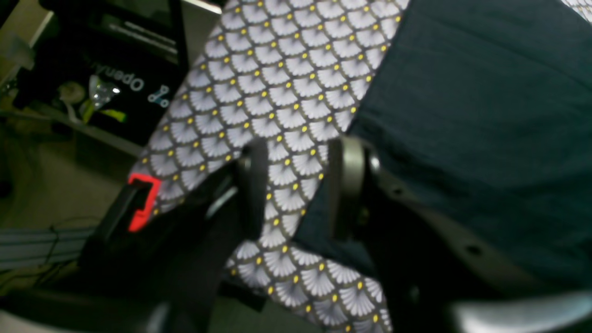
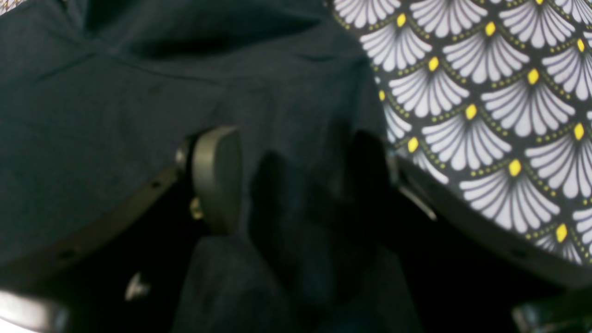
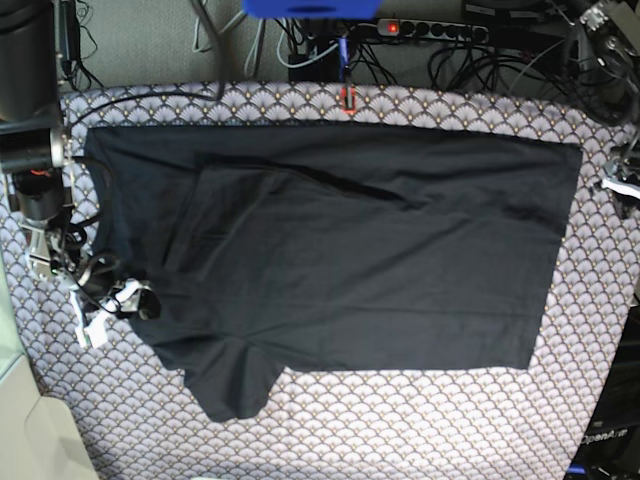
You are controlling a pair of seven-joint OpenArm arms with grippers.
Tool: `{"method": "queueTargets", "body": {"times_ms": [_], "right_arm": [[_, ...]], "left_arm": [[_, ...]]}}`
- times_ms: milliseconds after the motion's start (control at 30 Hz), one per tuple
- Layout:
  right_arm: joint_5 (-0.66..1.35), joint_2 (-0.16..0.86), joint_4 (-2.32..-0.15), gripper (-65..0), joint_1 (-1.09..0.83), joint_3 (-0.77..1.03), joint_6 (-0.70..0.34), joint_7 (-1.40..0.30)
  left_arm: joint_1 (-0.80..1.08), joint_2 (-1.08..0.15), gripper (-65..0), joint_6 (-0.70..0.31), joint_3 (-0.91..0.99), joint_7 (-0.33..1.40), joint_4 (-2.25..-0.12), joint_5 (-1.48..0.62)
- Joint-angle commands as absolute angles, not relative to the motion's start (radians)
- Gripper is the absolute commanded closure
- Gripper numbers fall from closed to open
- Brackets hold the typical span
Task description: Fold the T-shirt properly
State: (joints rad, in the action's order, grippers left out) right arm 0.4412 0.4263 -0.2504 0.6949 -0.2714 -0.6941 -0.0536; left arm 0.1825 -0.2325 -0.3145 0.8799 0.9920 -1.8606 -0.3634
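Observation:
The black T-shirt (image 3: 350, 250) lies spread flat on the patterned tablecloth, with one sleeve folded onto the body and the other sticking out toward the front. My right gripper (image 3: 140, 300) is at the shirt's left edge beside that sleeve. In the right wrist view this gripper (image 2: 296, 178) stands open, with dark T-shirt cloth (image 2: 115, 92) under and between its fingers. My left gripper (image 3: 622, 185) shows only partly at the far right of the base view. Seen from the wrist, the left gripper (image 1: 299, 185) is open over tablecloth, one finger at the edge of the T-shirt (image 1: 485, 115).
The scallop-print tablecloth (image 3: 400, 420) covers the whole table. A red clip (image 3: 348, 98) sits on the far edge, and another red clamp (image 1: 141, 203) marks the edge near my left gripper. Behind the table lie a power strip (image 3: 430, 30) and cables.

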Motion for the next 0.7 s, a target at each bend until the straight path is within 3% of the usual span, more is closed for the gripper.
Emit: {"method": "queueTargets", "body": {"times_ms": [0, 433, 667], "right_arm": [[0.446, 0.438, -0.262, -37.0, 0.725, -0.269, -0.698, -0.041], [0.446, 0.441, -0.263, -2.3, 0.699, -0.271, -0.698, -0.042], [0.446, 0.453, -0.268, 0.0, 0.700, -0.272, -0.698, -0.041]], "left_arm": [[0.171, -0.249, -21.3, -0.309, 0.883, 0.972, -1.880, -0.371], [0.168, -0.249, -21.3, -0.308, 0.885, 0.972, -1.880, -0.374], [0.045, -0.245, -21.3, -0.308, 0.881, 0.970, -1.863, -0.367]]}}
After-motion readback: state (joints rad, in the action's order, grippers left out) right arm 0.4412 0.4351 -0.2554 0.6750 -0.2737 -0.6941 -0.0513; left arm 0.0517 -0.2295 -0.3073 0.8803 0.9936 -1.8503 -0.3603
